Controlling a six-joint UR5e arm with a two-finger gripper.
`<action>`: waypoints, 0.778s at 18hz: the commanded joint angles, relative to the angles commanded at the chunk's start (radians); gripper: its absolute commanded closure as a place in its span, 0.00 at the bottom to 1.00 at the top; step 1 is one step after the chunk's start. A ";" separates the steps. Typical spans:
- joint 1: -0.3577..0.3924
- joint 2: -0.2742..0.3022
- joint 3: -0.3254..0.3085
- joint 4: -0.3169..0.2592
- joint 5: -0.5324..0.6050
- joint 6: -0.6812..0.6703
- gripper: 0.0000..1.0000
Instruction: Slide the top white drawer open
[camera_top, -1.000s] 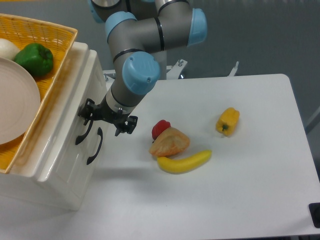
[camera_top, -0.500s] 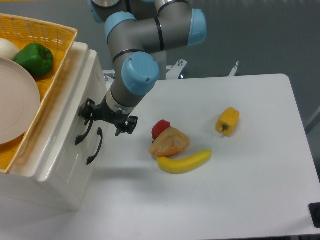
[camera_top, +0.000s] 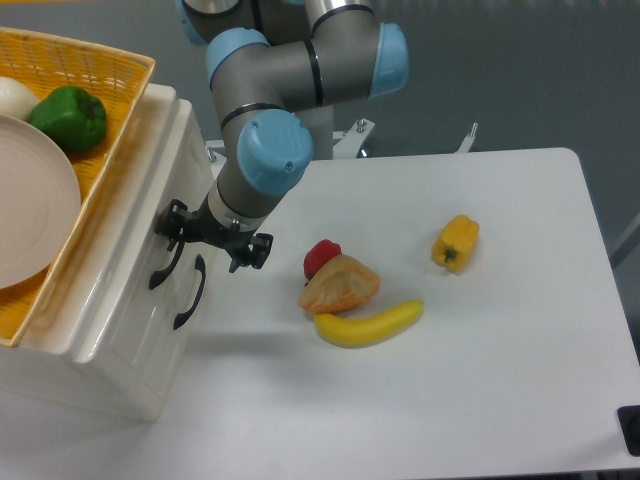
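Note:
The white cabinet (camera_top: 120, 370) stands at the left, seen from above. Its front carries two curved black handles. The top white drawer (camera_top: 138, 272) has the handle (camera_top: 163, 268) nearer the cabinet's top, and its front looks flush with the cabinet. The lower drawer's handle (camera_top: 188, 295) lies just beside it. My gripper (camera_top: 213, 238) hovers right at the upper ends of both handles, pointing at the cabinet front. It is open, with one black finger (camera_top: 174, 221) near the top drawer's handle and the other (camera_top: 255, 250) out over the table.
A yellow woven basket (camera_top: 118, 120) on the cabinet holds a green pepper (camera_top: 68, 118), a pale plate (camera_top: 30, 210) and a white round object (camera_top: 14, 97). On the white table lie a red pepper (camera_top: 321, 255), a pastry (camera_top: 340, 285), a banana (camera_top: 368, 323) and a yellow pepper (camera_top: 456, 242).
The arm has shifted slightly left, but the gripper has hardly moved. The drawers and the items on the table have not visibly moved.

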 joint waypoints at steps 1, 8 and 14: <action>0.000 0.002 0.000 0.000 0.000 0.000 0.00; 0.000 -0.005 0.006 0.002 0.000 0.000 0.00; 0.003 -0.014 0.011 0.005 0.002 0.000 0.00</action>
